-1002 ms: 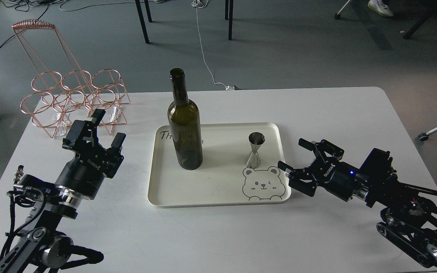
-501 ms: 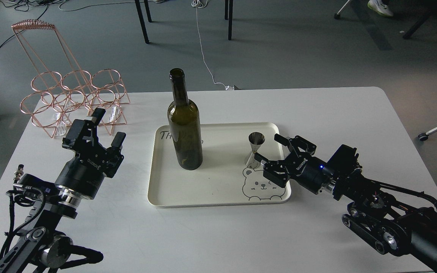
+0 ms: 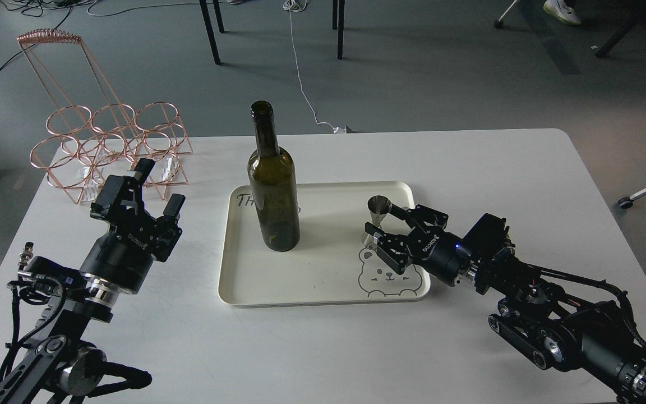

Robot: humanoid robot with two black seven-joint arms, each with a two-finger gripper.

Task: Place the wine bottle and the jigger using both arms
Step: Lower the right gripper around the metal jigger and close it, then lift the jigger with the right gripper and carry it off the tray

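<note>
The dark olive-green wine bottle [image 3: 273, 185] stands upright on the left half of a cream tray [image 3: 312, 275]. The small steel jigger [image 3: 378, 216] stands upright on the tray's right side, above a bear drawing. My right gripper [image 3: 383, 220] is open with its two fingers on either side of the jigger's waist; the lower cone is partly hidden behind the near finger. My left gripper [image 3: 159, 186] is open and empty, over the table left of the tray, well apart from the bottle.
A copper wire bottle rack [image 3: 104, 146] stands at the table's back left corner. The white table [image 3: 497, 168] has its far edge just behind the tray. Chair legs and cables are on the floor beyond.
My right arm has moved left over the tray's right edge, bringing its open fingers around the jigger. The left arm, bottle and jigger have barely moved.
</note>
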